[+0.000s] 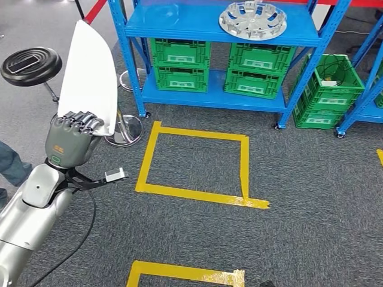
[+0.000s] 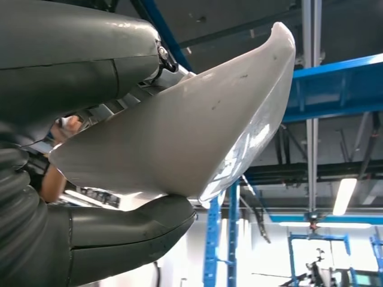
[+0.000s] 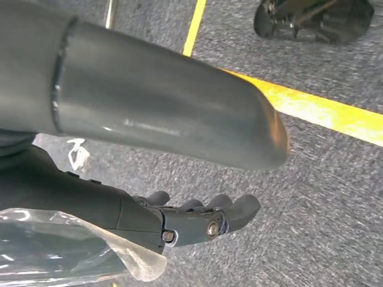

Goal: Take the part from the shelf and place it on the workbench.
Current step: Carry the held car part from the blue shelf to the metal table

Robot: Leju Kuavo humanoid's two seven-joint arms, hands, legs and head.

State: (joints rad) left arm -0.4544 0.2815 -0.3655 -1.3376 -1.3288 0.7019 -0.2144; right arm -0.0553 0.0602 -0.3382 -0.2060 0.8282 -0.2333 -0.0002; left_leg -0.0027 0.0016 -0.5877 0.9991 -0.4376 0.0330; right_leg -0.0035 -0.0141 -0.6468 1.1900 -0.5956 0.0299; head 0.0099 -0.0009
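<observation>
The part is a white curved panel (image 1: 88, 78), standing upright at the left of the head view. My left hand (image 1: 72, 140) grips its lower edge, with the fingers (image 1: 81, 121) curled over the rim. The left wrist view shows the same panel (image 2: 190, 131) clamped between the thumb (image 2: 117, 236) and the upper fingers. My right hand (image 3: 181, 179) hangs above the grey carpet holding nothing; its thumb (image 3: 158, 101) and fingers (image 3: 203, 218) are spread apart.
A blue shelf (image 1: 216, 95) stands ahead with green crates (image 1: 181, 63) and a silver wheel cover (image 1: 253, 20) on top. Yellow tape squares (image 1: 198, 194) mark the carpet. A black stool (image 1: 30, 64), a chrome base (image 1: 124, 131) and a person's leg (image 1: 11, 164) are at my left.
</observation>
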